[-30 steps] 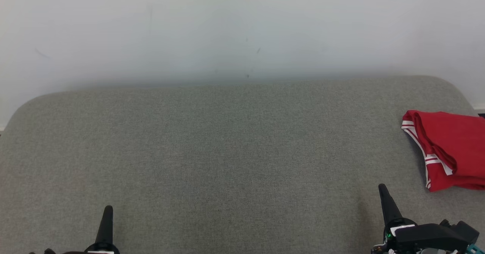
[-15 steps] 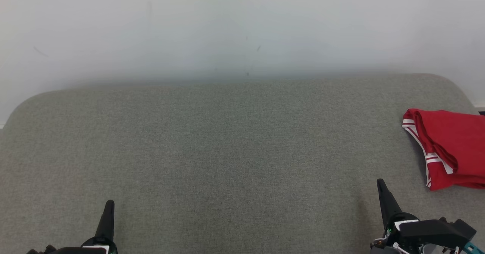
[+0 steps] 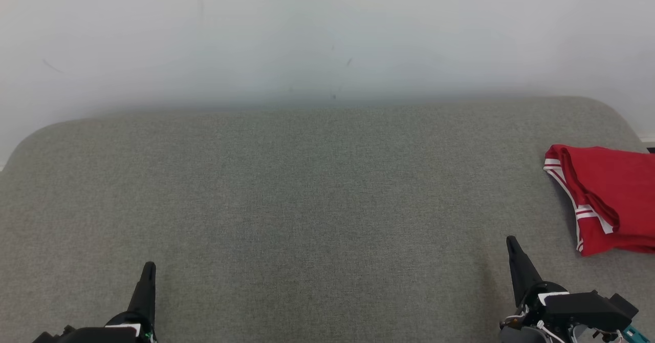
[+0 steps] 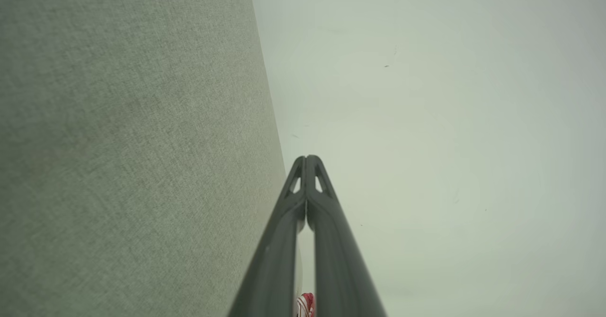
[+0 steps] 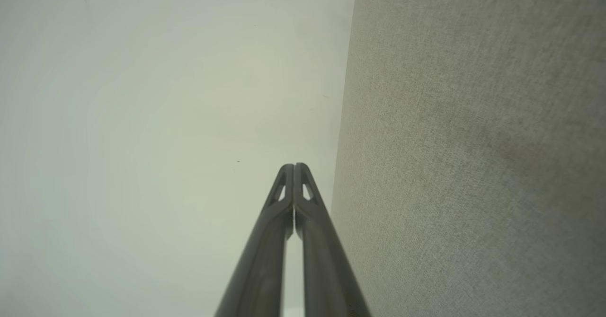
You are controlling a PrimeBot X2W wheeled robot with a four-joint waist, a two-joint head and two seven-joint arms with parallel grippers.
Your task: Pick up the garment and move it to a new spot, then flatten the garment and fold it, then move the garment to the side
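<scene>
The garment (image 3: 609,199) is red with white stripes at its hem and lies folded at the right edge of the grey cushioned surface (image 3: 317,189), partly cut off by the head view's border. A sliver of the garment (image 4: 307,304) peeks between the fingers in the left wrist view. My right gripper (image 3: 511,243) is at the lower right, apart from the garment and to its lower left. My left gripper (image 3: 148,269) is at the lower left, far from it. In their wrist views the left gripper (image 4: 307,158) and right gripper (image 5: 294,166) have their tips pressed together on nothing.
A pale wall (image 3: 327,36) rises behind the grey surface. The surface has rounded far corners, and a wide stretch of bare fabric lies between the two grippers.
Both grippers have crept a little up the head view, staying shut. The whole picture has shifted slightly upward, so the camera has tilted. The garment lies as it did.
</scene>
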